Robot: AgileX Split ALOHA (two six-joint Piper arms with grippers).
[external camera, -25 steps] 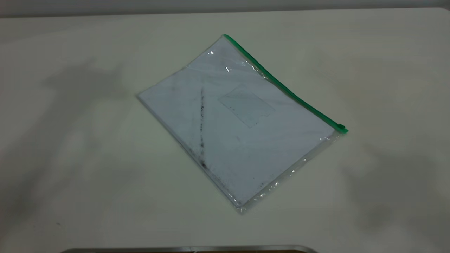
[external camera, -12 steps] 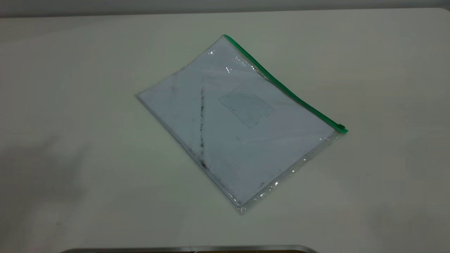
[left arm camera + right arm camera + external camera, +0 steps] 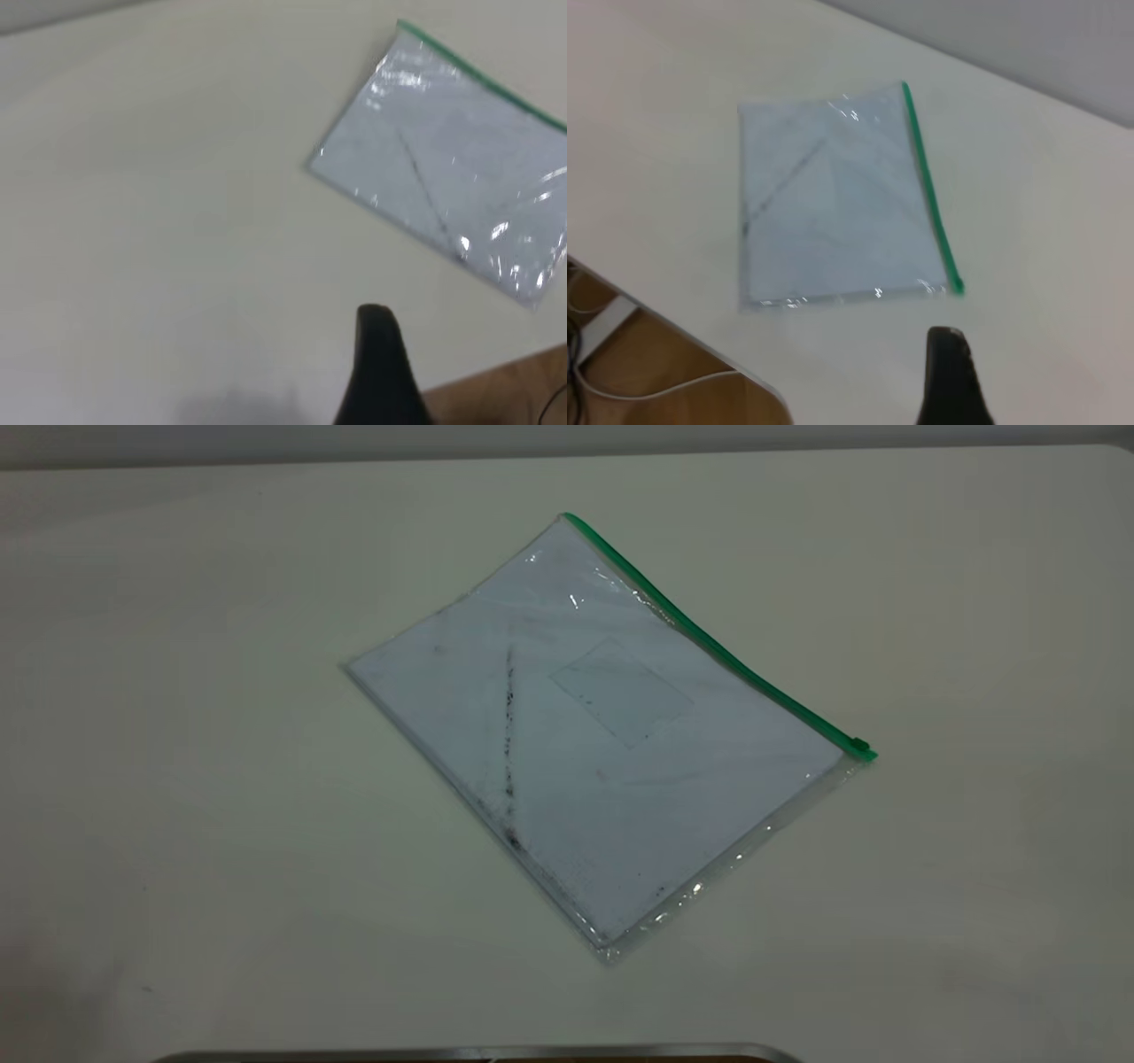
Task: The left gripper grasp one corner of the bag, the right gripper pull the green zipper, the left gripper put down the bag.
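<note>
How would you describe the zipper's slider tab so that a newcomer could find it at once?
On the pale table lies one clear bag. Follow the green zipper to its near right end: the slider tab is the only raised green nub.

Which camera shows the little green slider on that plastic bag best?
The exterior view: the slider tab stands out at the green zipper's near end. The right wrist view shows only the strip; the left wrist view cuts that end off.

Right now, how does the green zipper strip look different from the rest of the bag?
The green zipper is a thin, opaque bright strip along one long edge; the bag is broad, clear plastic showing white paper. The zipper carries a small slider tab at one end; the bag carries a dark smudge line. Both lie flat on the table.
</note>
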